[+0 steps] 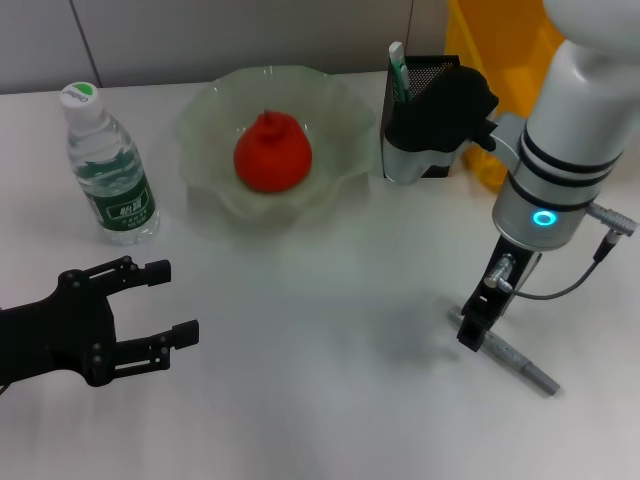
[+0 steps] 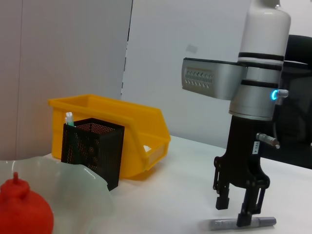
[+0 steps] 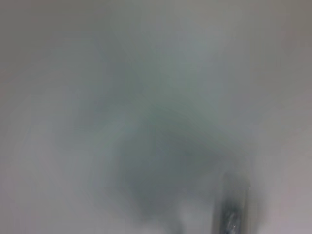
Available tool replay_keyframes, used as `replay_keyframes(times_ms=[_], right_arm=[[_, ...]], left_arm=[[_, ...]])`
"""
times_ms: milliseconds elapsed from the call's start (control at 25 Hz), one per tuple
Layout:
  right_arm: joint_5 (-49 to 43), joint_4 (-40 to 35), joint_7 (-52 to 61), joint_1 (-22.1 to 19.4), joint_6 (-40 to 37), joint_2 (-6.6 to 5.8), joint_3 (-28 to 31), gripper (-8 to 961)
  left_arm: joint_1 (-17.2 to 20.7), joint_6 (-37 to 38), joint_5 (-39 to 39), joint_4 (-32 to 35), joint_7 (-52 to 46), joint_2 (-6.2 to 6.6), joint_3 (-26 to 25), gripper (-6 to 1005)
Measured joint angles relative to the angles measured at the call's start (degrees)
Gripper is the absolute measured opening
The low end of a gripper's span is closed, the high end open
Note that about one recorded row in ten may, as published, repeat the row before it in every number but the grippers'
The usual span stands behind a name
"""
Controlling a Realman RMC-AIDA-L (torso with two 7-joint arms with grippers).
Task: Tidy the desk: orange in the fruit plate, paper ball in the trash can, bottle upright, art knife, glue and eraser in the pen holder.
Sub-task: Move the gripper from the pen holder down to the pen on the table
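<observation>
My right gripper (image 1: 475, 330) points down at the table on the right, open, its fingers astride one end of the grey art knife (image 1: 515, 357), which lies flat. The left wrist view shows this gripper (image 2: 234, 212) and knife (image 2: 265, 222) too. The orange (image 1: 272, 152) sits in the fruit plate (image 1: 345, 110). The bottle (image 1: 108, 170) stands upright at far left. The pen holder (image 1: 432, 70) holds a white-and-green stick (image 1: 397, 68). The trash can (image 1: 500, 50) is behind it. My left gripper (image 1: 178, 302) is open and empty at the near left. The paper ball shows in the trash can; the eraser is out of view.
Part of my right arm (image 1: 560, 150) rises beside the pen holder and in front of the trash can. The right wrist view shows only blurred table and a piece of the knife (image 3: 231, 214). A wall (image 1: 200, 40) runs along the table's far edge.
</observation>
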Motion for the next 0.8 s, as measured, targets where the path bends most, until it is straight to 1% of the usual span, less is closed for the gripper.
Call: replay_keyframes(times_ms=[120, 240, 480, 800], right_arm=[[0.04, 4.14, -0.01, 1.67, 1.94, 0.00, -0.09, 537], [0.14, 5.21, -0.01, 2.10, 2.57, 0.00, -0.07, 533], [0.25, 5.47, -0.03, 2.25, 3.62, 0.01, -0.07, 315], [0.29, 5.88, -0.35, 2.29, 5.42, 0.12, -0.07, 302]], left_arm=[[-0.07, 0.00, 0.06, 0.00, -0.07, -0.01, 0.05, 815], [-0.13, 0.00, 0.18, 0.00, -0.09, -0.04, 0.07, 815], [-0.20, -0.06, 0.21, 0.01, -0.05, -0.04, 0.09, 815], [-0.24, -0.09, 0.14, 0.01, -0.07, -0.04, 0.29, 814]])
